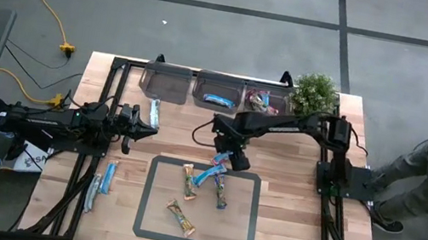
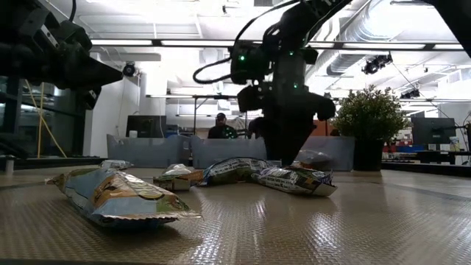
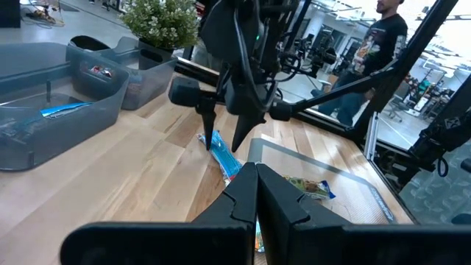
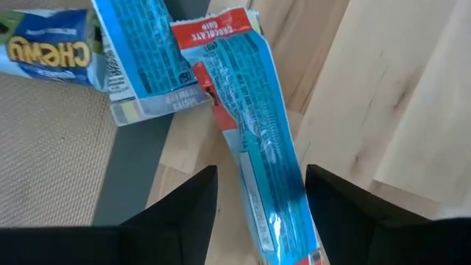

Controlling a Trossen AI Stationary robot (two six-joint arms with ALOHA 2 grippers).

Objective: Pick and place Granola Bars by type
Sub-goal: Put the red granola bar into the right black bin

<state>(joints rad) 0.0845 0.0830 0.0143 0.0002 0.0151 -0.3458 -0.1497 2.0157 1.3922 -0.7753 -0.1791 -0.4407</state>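
High view: the right pincer (image 1: 229, 158) is poised at the mat's (image 1: 152, 196) far edge, above a blue granola bar (image 1: 210, 176).
Right wrist view: its fingers (image 4: 184, 202) are spread, straddling that bar (image 4: 261, 140) without gripping it. Left wrist view: the left pincer (image 3: 256, 193) is clenched, empty, over the tabletop (image 3: 140, 173).

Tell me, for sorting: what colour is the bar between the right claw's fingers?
Bright blue with a red end, clearest in the right wrist view.
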